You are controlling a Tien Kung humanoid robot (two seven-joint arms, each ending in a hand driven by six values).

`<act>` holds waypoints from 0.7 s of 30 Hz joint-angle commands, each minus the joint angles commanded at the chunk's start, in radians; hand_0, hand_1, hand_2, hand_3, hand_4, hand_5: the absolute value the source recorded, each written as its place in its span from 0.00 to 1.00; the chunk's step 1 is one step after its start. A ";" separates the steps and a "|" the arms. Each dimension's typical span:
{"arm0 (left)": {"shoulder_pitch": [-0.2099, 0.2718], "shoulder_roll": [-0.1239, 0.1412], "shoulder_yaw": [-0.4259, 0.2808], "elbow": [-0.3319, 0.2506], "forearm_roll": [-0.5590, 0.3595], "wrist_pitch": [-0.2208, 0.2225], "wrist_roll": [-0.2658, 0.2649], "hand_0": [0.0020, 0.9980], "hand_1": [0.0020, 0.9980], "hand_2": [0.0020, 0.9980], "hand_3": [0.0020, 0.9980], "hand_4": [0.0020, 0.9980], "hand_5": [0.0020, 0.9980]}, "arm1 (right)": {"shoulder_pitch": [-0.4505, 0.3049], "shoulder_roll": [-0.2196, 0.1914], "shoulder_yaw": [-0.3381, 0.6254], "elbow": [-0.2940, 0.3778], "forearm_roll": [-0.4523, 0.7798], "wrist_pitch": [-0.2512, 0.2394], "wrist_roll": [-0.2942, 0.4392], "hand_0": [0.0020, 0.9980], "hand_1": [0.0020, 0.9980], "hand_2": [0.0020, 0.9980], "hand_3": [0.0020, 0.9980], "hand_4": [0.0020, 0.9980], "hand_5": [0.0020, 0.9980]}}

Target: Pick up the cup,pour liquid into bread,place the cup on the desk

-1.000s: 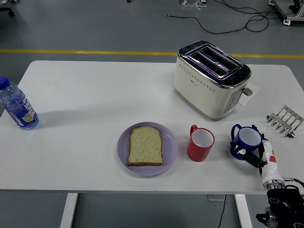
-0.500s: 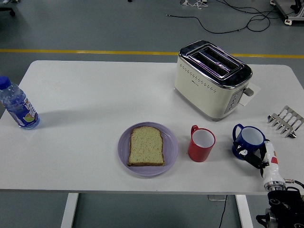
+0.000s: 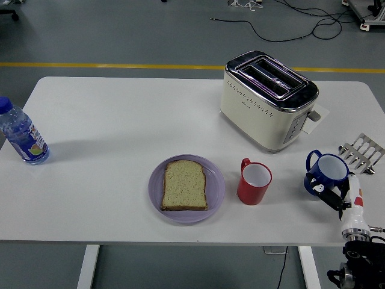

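A blue cup (image 3: 328, 171) with a side handle is held at the table's right front, with my right hand (image 3: 330, 192) shut on its lower part; black fingers (image 3: 319, 188) wrap its base. The white-and-red forearm comes up from the lower right corner. A red cup (image 3: 254, 182) stands upright and apart, left of the blue one. A slice of bread (image 3: 184, 185) lies flat on a purple plate (image 3: 155, 180) left of the red cup. Both cups look empty. My left arm is out of view.
A cream toaster (image 3: 267, 99) stands at the back right, behind the cups. A metal toast rack (image 3: 361, 153) lies at the right edge, just behind the blue cup. A water bottle (image 3: 21, 133) stands at the far left edge.
My right hand has carried the blue cup to the right and slightly away, closer to the toast rack. The red cup, plate and bread have not moved.
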 joint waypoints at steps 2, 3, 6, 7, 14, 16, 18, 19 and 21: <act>-0.001 0.000 -0.003 0.000 0.002 0.000 0.000 0.64 0.66 0.67 0.52 0.24 0.85 | -0.005 -0.009 0.008 0.024 -0.004 -0.009 -0.007 0.48 0.46 0.57 0.55 0.73 0.00; -0.001 0.000 -0.005 -0.001 0.003 0.000 0.000 0.64 0.66 0.67 0.52 0.24 0.85 | -0.008 -0.015 0.015 0.046 -0.011 -0.011 -0.017 0.48 0.46 0.57 0.55 0.73 0.00; -0.003 0.000 -0.009 -0.001 0.004 0.000 0.000 0.64 0.66 0.67 0.52 0.24 0.85 | -0.010 -0.032 0.025 0.094 -0.030 -0.016 -0.050 0.48 0.46 0.57 0.55 0.73 0.00; -0.004 0.000 -0.011 -0.001 0.006 0.000 0.000 0.64 0.66 0.67 0.52 0.24 0.85 | -0.010 -0.040 0.025 0.109 -0.033 -0.019 -0.060 0.43 0.45 0.56 0.54 0.72 0.00; -0.011 0.001 -0.021 -0.002 0.012 0.000 0.000 0.64 0.66 0.67 0.52 0.24 0.85 | -0.010 -0.074 0.046 0.223 -0.061 -0.033 -0.132 0.38 0.42 0.55 0.53 0.73 0.00; -0.012 0.002 -0.025 -0.002 0.012 0.000 0.000 0.64 0.66 0.67 0.52 0.24 0.85 | -0.010 -0.081 0.056 0.260 -0.081 -0.027 -0.173 0.38 0.42 0.55 0.53 0.73 0.00; -0.012 0.002 -0.026 -0.002 0.012 0.000 0.000 0.64 0.66 0.67 0.52 0.24 0.85 | -0.006 -0.092 0.064 0.295 -0.110 -0.015 -0.213 0.38 0.42 0.55 0.53 0.73 0.00; -0.013 0.002 -0.026 -0.002 0.013 0.000 0.000 0.64 0.66 0.67 0.52 0.24 0.85 | -0.003 -0.097 0.068 0.316 -0.127 -0.012 -0.237 0.43 0.40 0.55 0.53 0.74 0.00; -0.013 0.002 -0.026 -0.002 0.013 0.000 0.000 0.64 0.66 0.67 0.52 0.24 0.85 | 0.000 -0.106 0.071 0.347 -0.145 -0.011 -0.269 0.43 0.40 0.55 0.53 0.74 0.00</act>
